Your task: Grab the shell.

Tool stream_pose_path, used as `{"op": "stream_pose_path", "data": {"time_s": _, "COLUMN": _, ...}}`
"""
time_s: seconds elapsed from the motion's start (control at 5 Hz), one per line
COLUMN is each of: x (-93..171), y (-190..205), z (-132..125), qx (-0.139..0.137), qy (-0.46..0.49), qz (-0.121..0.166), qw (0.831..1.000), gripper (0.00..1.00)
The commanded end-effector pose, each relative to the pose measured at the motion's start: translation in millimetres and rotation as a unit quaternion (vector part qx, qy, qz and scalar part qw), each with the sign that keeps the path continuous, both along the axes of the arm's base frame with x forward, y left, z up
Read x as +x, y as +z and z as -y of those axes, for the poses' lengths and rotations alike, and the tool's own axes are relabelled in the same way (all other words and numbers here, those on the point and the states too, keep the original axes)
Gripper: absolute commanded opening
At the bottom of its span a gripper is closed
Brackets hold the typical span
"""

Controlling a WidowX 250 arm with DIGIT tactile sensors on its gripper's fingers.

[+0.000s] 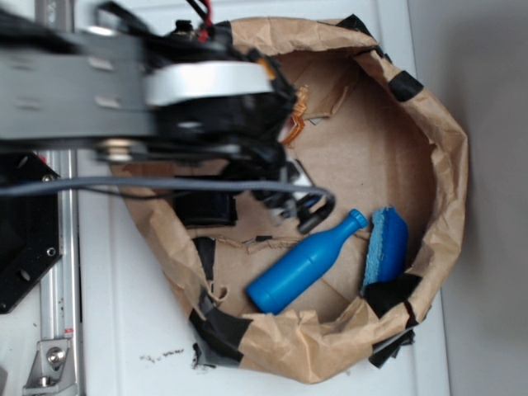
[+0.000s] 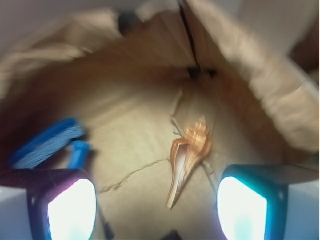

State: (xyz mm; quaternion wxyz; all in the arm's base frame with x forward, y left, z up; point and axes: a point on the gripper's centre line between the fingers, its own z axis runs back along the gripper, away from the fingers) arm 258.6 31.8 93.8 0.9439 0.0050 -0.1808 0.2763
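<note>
The shell (image 2: 188, 154) is orange-tan and cream. It lies on the brown paper floor of the bag, with its knobby end far and its long point towards me. In the wrist view it sits between my two fingers, nearer the right finger (image 2: 244, 206), and touches neither. My gripper (image 2: 157, 210) is open and empty, hovering above the floor. In the exterior view the arm covers most of this spot, and only an orange bit of the shell (image 1: 294, 124) shows beside it. The gripper (image 1: 302, 206) is a dark shape there, inside the bag.
The crumpled brown paper bag (image 1: 450, 165) with black tape forms a high wall all round. A blue bottle (image 1: 304, 264) lies at the front, with a blue sponge (image 1: 386, 245) next to it. Both show blurred at the left of the wrist view (image 2: 50, 142).
</note>
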Motion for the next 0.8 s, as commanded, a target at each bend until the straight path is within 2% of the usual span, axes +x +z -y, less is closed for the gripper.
{"op": "stream_pose_path", "data": {"time_s": 0.0, "x": 35, "y": -25, "z": -40, "qx": 0.003, "qy": 0.072, "qz": -0.006, "qw": 0.997, "gripper": 1.00}}
{"op": "stream_pose_path", "data": {"time_s": 0.2, "x": 32, "y": -33, "z": -49, "qx": 0.010, "qy": 0.071, "qz": -0.019, "qw": 0.997, "gripper": 1.00}}
{"op": "stream_pose_path", "data": {"time_s": 0.4, "x": 24, "y": -29, "z": -54, "qx": 0.020, "qy": 0.071, "qz": -0.016, "qw": 0.997, "gripper": 1.00}}
{"op": "stream_pose_path", "data": {"time_s": 0.6, "x": 15, "y": -32, "z": -64, "qx": 0.028, "qy": 0.072, "qz": -0.032, "qw": 0.997, "gripper": 1.00}}
